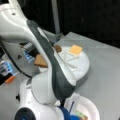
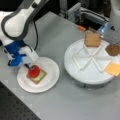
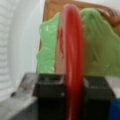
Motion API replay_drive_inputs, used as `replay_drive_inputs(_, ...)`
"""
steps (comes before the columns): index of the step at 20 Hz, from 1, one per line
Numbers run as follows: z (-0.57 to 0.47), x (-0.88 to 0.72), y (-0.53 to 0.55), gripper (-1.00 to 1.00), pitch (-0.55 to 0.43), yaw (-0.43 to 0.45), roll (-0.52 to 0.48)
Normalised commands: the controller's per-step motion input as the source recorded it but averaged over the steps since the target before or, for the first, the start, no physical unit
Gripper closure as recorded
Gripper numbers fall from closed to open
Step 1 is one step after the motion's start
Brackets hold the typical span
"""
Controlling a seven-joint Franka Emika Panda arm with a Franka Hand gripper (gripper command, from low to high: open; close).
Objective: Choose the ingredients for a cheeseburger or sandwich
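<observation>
In a front view my gripper hangs over the white paper plate, shut on the red disc. In the wrist view the red disc stands on edge between the black fingers. Right under it lies the sandwich: a green leaf on a toast square; the leaf and toast also show behind the disc. On the divided white tray lie a toast square, a dark brown disc and a yellow square.
In a front view the arm blocks much of the scene; the tray with the yellow square shows behind it, the plate below. Grey equipment and an orange item stand beyond the tray.
</observation>
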Motion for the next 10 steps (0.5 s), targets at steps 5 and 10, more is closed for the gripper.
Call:
replay_drive_inputs(5, -0.04, 0.17, -0.11, 1.00, -0.026, 0.155, 0.033)
replay_drive_inputs(10, -0.03, 0.17, -0.09, 1.00, -0.024, 0.150, 0.030)
